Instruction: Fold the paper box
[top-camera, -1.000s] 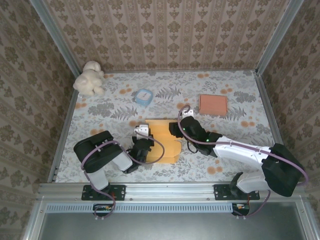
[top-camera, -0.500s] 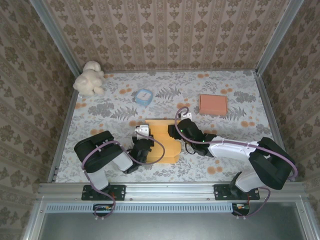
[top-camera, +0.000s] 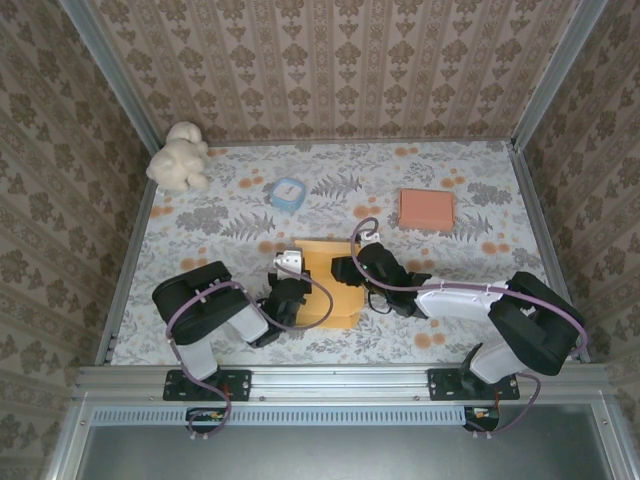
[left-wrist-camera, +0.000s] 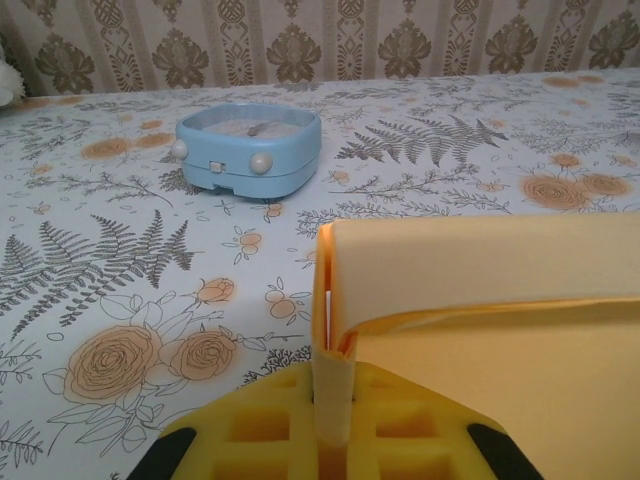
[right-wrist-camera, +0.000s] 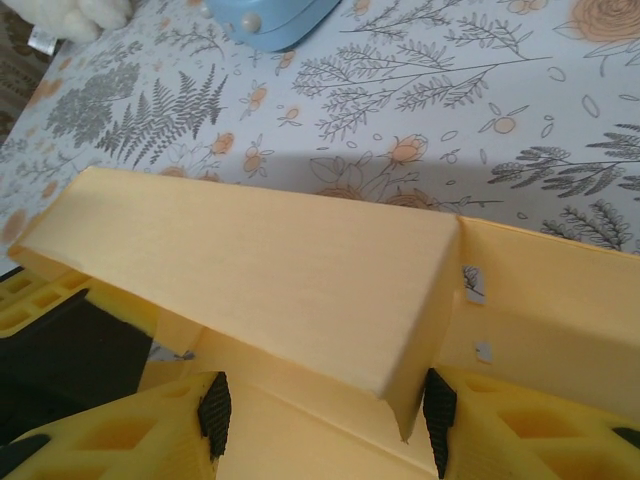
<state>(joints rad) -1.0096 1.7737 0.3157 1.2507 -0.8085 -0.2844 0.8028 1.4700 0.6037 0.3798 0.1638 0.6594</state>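
Between right fingers (right-wrist-camera: 110, 440), paper box (right-wrist-camera: 260, 270) runs off frame

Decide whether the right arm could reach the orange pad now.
Probably yes: bare table lies between the right gripper and the pad, though the gripper is busy at the box.

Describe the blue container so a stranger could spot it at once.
On the floral table, look toward the far wall, between the white plush toy and the salmon square pad. The blue container sits beyond the yellow paper box: the one blue, round-cornered thing.
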